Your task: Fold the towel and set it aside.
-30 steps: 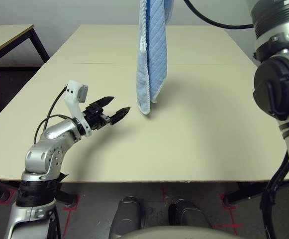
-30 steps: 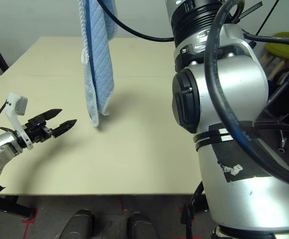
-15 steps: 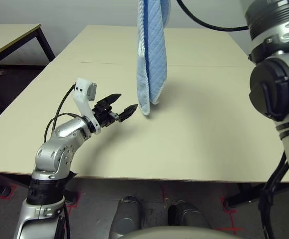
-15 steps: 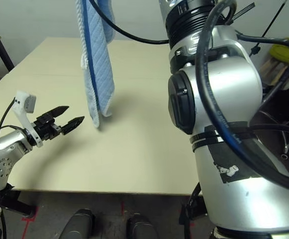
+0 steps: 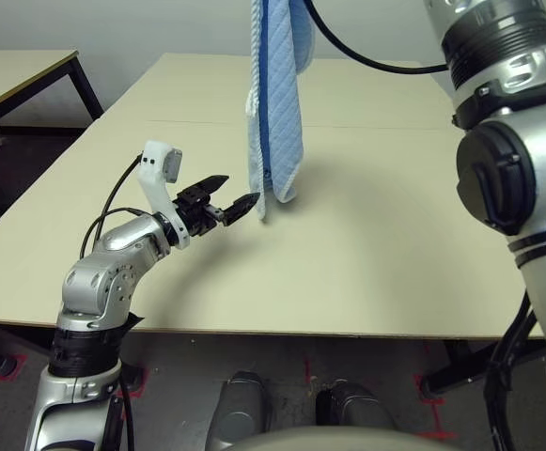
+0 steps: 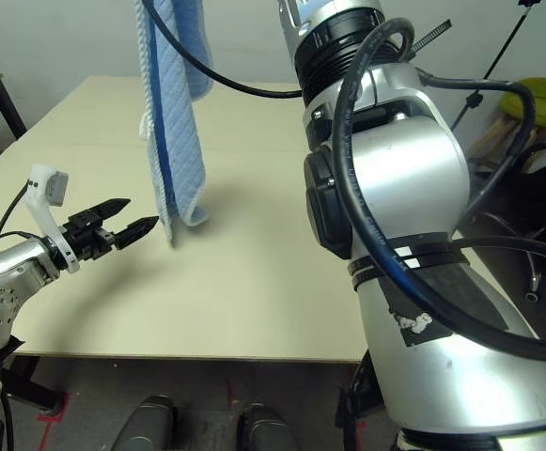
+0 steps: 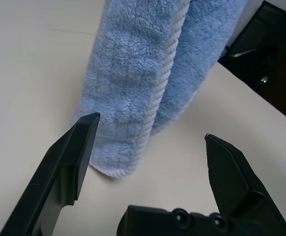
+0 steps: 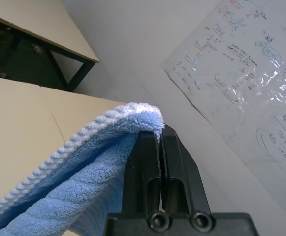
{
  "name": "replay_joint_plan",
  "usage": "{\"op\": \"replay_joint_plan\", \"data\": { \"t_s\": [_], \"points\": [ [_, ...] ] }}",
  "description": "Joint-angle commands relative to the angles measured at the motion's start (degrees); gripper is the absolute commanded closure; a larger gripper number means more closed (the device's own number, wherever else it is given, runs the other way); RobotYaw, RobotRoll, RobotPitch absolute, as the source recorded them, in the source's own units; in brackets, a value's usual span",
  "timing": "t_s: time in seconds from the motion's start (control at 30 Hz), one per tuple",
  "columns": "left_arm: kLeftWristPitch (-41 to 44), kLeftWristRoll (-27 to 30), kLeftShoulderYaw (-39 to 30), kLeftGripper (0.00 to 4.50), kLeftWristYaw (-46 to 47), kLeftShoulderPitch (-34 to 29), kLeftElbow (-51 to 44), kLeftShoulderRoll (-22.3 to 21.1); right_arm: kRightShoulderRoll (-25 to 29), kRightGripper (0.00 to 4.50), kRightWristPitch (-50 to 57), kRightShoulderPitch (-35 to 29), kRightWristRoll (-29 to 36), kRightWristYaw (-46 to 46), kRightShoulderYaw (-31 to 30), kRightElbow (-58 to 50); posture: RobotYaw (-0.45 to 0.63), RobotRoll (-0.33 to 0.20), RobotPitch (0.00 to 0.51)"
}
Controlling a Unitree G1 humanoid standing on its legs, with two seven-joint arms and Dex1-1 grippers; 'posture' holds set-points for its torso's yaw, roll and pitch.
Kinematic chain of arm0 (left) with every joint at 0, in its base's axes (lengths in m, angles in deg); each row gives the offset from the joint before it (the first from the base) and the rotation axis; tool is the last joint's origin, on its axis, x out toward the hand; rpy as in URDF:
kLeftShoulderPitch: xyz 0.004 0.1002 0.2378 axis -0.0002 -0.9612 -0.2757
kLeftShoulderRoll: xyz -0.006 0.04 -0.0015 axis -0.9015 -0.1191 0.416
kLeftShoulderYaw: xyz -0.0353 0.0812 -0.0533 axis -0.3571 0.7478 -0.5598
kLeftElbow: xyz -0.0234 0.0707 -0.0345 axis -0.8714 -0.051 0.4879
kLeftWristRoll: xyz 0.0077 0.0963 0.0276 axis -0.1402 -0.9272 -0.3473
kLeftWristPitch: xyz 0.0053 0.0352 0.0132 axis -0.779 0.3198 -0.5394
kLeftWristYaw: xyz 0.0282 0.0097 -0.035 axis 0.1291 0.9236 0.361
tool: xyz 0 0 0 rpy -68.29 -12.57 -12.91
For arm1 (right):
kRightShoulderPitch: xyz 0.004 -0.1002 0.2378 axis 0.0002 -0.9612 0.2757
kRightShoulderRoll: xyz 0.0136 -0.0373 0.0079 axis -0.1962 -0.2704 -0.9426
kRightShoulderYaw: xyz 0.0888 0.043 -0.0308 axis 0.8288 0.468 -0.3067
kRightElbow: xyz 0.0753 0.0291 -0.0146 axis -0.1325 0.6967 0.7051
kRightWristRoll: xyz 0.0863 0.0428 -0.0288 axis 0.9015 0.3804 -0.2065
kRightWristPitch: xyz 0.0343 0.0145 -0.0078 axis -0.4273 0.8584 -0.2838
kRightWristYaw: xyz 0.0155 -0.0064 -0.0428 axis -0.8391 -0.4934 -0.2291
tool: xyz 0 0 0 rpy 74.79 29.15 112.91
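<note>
Left wrist view puts the left gripper (image 7: 150, 130) at its widest, holding nothing, its two black fingers framing the hanging bottom hem of the towel (image 7: 143, 93); the near finger sits just beside the white-stitched edge, apart from it as far as I can tell. A second ago, in the left eye view, the same gripper (image 5: 230, 205) stood only a little way off at about nine o'clock from the towel's (image 5: 274, 103) lower end; now its tips are just beside that end, at roughly nine o'clock. The whole picture has shifted too, so part of that closing-up may be camera movement, yet the gap between fingers and cloth has plainly shrunk.

Higher up, the right wrist view shows the right gripper (image 8: 160, 142) clamped tight on the towel's top fold, with the cloth draping down from it over the table (image 5: 376, 235), its lowest corner well above the surface.

My reading: the free hem is about to be pinched, so the cloth can be doubled. It must close squarely on both layers.
</note>
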Motion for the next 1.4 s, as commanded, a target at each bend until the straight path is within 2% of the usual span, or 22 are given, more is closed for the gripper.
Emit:
{"op": "replay_joint_plan", "data": {
  "t_s": [0.03, 0.27, 0.5, 0.77, 1.0, 1.4],
  "points": [
    [2.2, -0.2, 3.3, 0.00, 1.1, -1.4, -2.3, 0.9, -0.4, 4.48, -0.2, 0.5, -0.4, 0.9, -0.4, 0.9, 0.18, 0.000, 0.014],
    [2.2, -3.4, 8.0, 0.00, 3.1, -1.0, -0.5, 2.2, -0.6, 4.48, -0.4, 0.8, -0.3, 1.2, -0.6, 1.1, 0.18, 0.000, 0.016],
    [-0.1, -8.2, 10.6, 0.00, 5.3, 3.0, 5.6, 5.0, -0.4, 4.48, -0.4, 1.1, 0.1, 1.1, -0.4, 0.9, 0.17, 0.000, 0.014],
    [-0.9, -11.0, 11.9, 0.00, 5.7, 4.1, 9.7, 7.1, -0.2, 4.48, -0.4, 1.4, 0.3, 0.6, -0.2, 0.5, 0.17, 0.000, 0.006],
    [-1.1, -12.5, 10.4, 0.00, 7.3, 5.1, 12.7, 9.0, -0.2, 4.48, -0.4, 1.8, 1.0, -0.2, 0.2, 0.0, 0.16, 0.000, 0.001],
    [-5.4, -17.1, 10.3, 0.15, 8.3, 8.8, 21.3, 10.0, 0.3, 4.50, -0.2, 1.9, 1.5, -1.2, 0.1, -1.1, 0.15, 0.000, 0.000]
  ]
}}
